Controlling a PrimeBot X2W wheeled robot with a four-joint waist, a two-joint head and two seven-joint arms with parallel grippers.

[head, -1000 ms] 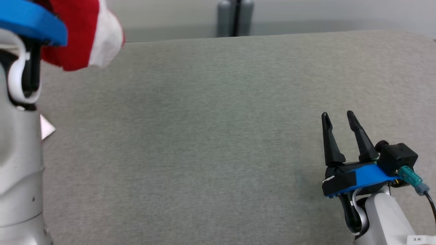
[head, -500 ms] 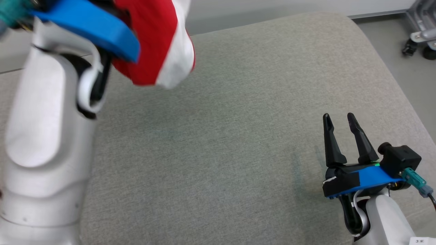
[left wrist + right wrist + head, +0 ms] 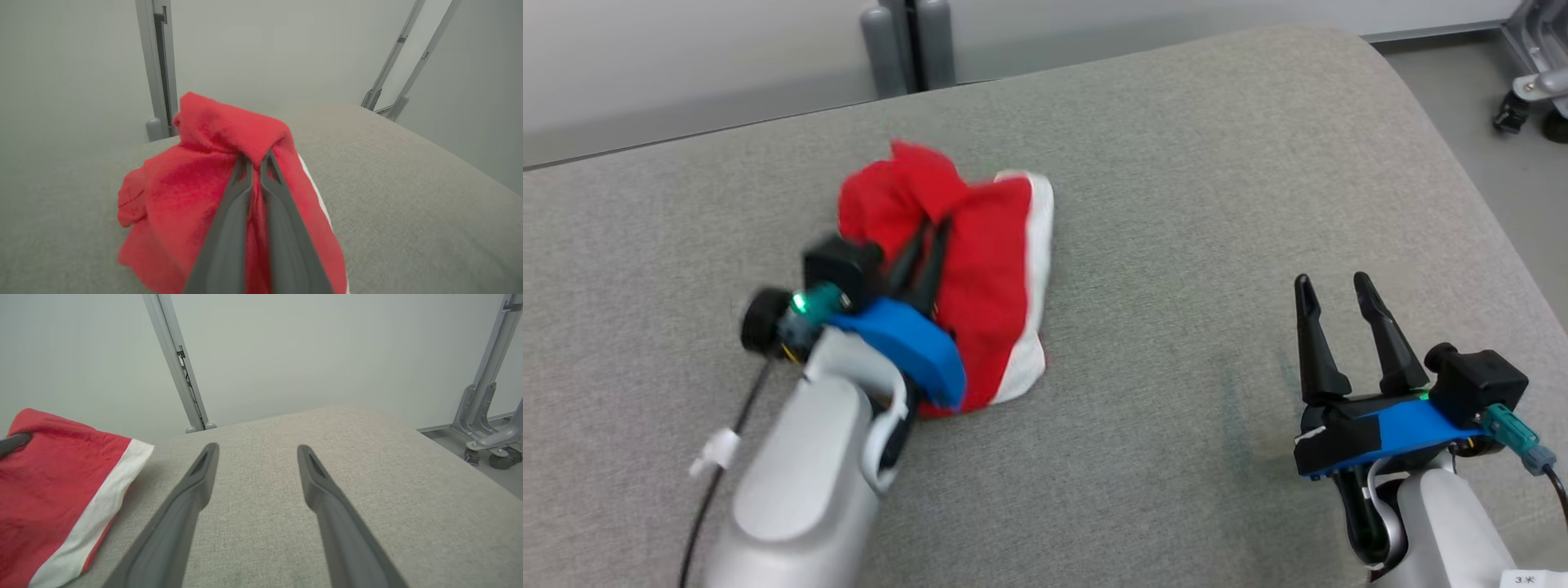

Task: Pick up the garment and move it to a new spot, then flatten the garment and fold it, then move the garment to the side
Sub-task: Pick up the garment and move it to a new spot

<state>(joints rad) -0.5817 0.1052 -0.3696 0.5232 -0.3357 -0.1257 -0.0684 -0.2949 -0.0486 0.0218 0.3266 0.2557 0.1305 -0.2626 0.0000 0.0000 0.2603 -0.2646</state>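
Head view, left claw [image 3: 935, 224]: fingers drawn together, pinching a bunched ridge of the red garment [image 3: 992, 253] above the grey surface [image 3: 1192, 163].
Head view, garment: a crumpled heap resting on the surface, spread beneath and beyond the left claw's tips, its white band [image 3: 1041, 237] on the side nearer the right claw.
Head view, right claw [image 3: 1333, 280]: fingers apart, gripping nothing, well apart from the garment.
Head view, backdrop: two grey posts [image 3: 907, 41] stand past the surface's far edge, ahead of the left claw. A wheeled frame [image 3: 1531, 90] sits on the floor beyond the right claw.

Left wrist view, left claw [image 3: 256, 158]: tips nearly touching, clamped on a raised fold of red cloth.
Left wrist view, garment [image 3: 184, 188]: piled around and below both fingers on the surface [image 3: 408, 183], with a sliver of white band [image 3: 320, 200] just right of them.
Left wrist view, backdrop: a grey upright [image 3: 159, 61] rises past the tips against a pale wall.

Right wrist view, right claw [image 3: 257, 448]: fingers spread wide, the surface [image 3: 367, 465] showing between them.
Right wrist view, garment [image 3: 53, 465]: lies left of the claw, clear of its left finger, white band [image 3: 98, 498] turned toward it.
Right wrist view, left claw's fingertip [image 3: 12, 443]: a dark tip against the garment's top, far left of the right claw.
Right wrist view, backdrop: the wheeled frame [image 3: 490, 445] stands off to the claw's right.
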